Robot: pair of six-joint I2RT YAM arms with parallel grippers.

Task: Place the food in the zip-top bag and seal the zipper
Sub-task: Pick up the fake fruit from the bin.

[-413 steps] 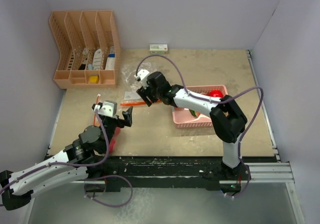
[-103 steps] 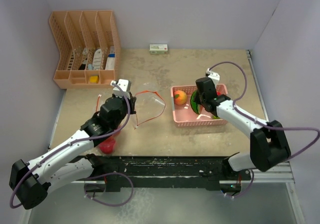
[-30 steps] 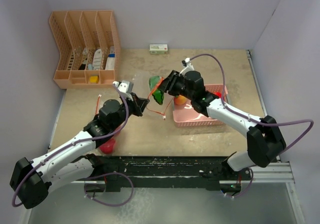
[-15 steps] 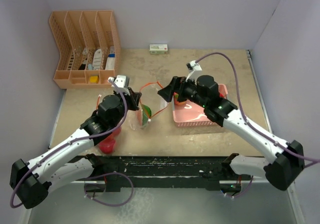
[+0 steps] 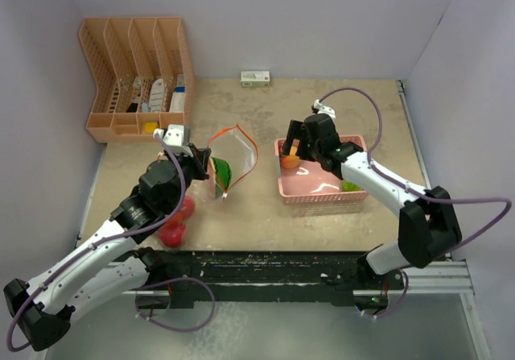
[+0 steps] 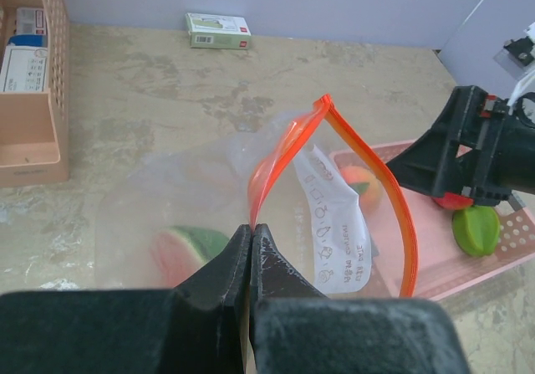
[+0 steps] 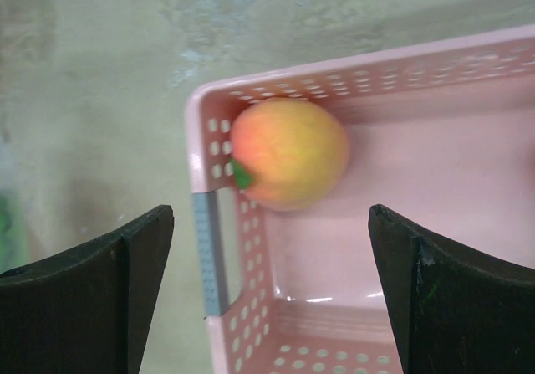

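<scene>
From here the zip-top bag [image 6: 334,223] reads clear, with an orange zipper and a white printed panel — inside it sits a green-and-red piece [image 6: 188,248]. The peach [image 7: 288,152] is orange-yellow with a green leaf, in a pink basket [image 7: 219,248] dotted with holes. The tabletop [image 5: 338,106] is mottled beige — the right fingers [image 7: 75,299] are black.

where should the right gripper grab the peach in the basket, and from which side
Its round middle, at a slant from above, from the right. The peach sits tucked into the pink basket's corner, walls close on two sides, so an approach from those sides looks blocked. The open right gripper likely needs both fingers inside the wall.
</scene>
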